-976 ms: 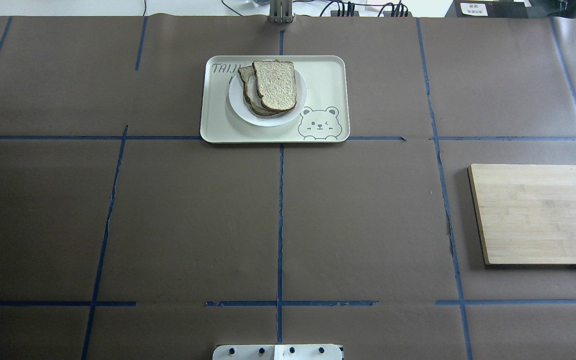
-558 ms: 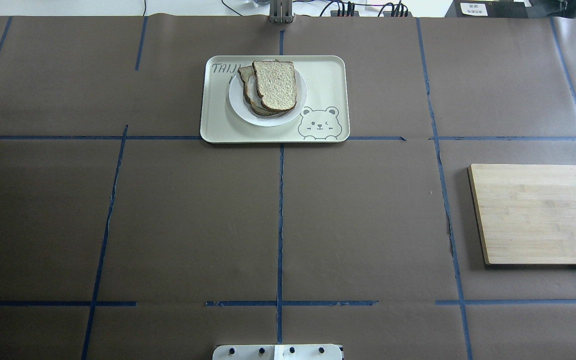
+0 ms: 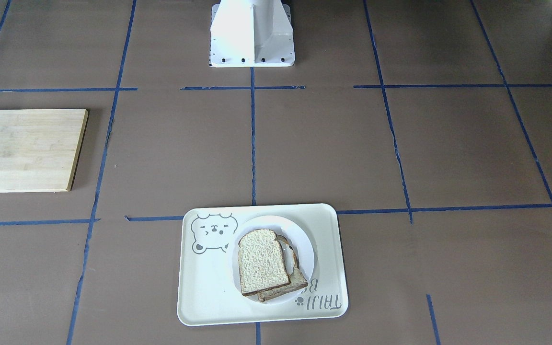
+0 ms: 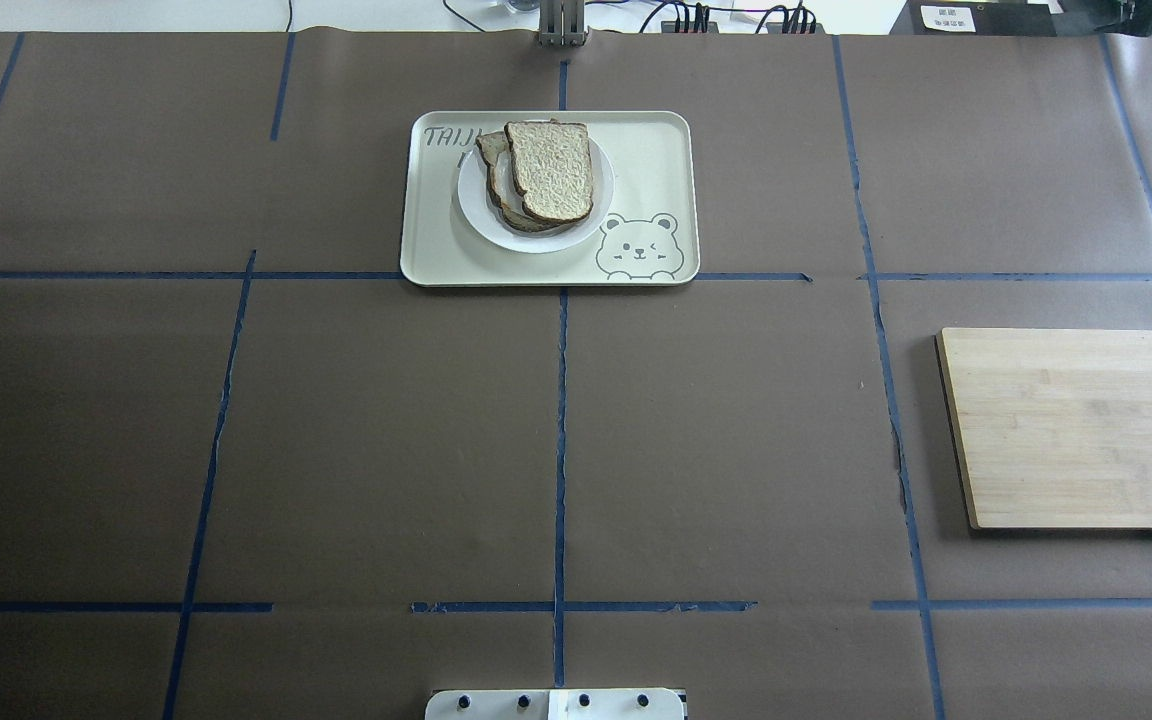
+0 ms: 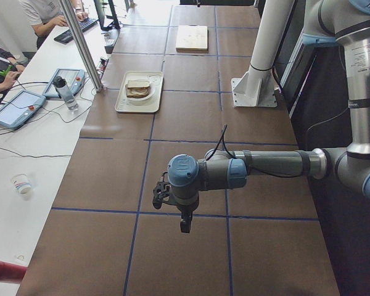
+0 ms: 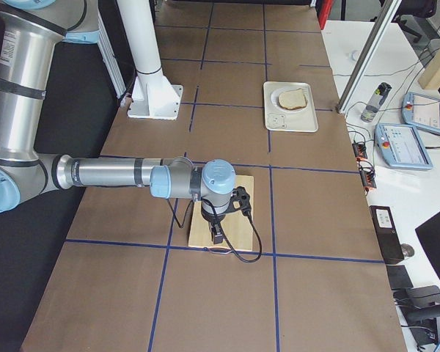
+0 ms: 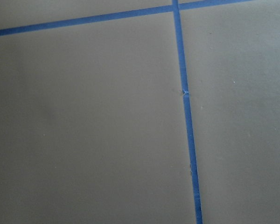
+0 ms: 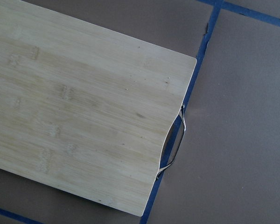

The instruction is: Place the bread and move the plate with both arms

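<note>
Since my claws show only in the two side views, I cannot tell how far either one is open, though I can tell that neither grips anything. My left claw (image 5: 184, 225) hangs, pointing down, over bare brown paper near a crossing of blue tape lines (image 5: 139, 213), and its wrist camera sees nothing but that paper and tape. My right claw (image 6: 215, 236) hangs above the wooden board (image 4: 1076, 430), close to one end of it; its wrist camera looks down on the pale grain and on a thin metal handle (image 8: 175, 144) at the board's end. The bench (image 4: 736, 450) is covered all over in brown paper, marked into large squares by the tape. At its far middle sits the cream tray (image 4: 656, 150) with a bear printed in one corner, and on the tray rests the plate (image 4: 536, 240), towards my left half of it. The bread (image 4: 551, 170) lies on top, covering most of a second slice (image 4: 492, 160) that peeks out beneath on my left. Board and tray are well apart, the board off to my right. My white base (image 3: 252, 33) stands at the near edge. Beyond the far edge runs a white desk (image 5: 24, 148) with an aluminium post (image 5: 83, 46), a bottle (image 5: 65, 91), a control tablet (image 5: 17, 108), a paper cup (image 5: 21, 183) and seated people at a keyboard (image 5: 80, 28).
</note>
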Controlling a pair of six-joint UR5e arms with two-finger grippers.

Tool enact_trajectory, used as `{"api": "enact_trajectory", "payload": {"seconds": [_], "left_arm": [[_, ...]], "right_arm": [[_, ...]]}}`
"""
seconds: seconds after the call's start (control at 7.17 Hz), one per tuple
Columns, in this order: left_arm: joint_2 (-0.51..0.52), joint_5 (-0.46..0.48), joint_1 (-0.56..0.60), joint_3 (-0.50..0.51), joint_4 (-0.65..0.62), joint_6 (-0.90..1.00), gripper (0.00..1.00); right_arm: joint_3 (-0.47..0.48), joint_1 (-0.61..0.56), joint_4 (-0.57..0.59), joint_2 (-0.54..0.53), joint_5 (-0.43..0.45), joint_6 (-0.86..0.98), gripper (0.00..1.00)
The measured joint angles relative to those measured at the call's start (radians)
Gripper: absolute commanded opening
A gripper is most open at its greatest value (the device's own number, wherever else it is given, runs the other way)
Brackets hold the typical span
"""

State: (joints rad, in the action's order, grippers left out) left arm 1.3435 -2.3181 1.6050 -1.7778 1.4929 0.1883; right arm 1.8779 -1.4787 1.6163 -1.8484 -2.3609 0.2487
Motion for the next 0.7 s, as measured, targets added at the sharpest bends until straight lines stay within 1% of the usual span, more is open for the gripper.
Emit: {"api": "enact_trajectory", "payload": {"seconds": [0.7], "left_arm": [[-0.003,-0.003,-0.001,-0.011,0.001,0.002,1.00]], "right_arm": [[-0.004,0.000,0.000,0.000,0.000,0.000,1.00]]}}
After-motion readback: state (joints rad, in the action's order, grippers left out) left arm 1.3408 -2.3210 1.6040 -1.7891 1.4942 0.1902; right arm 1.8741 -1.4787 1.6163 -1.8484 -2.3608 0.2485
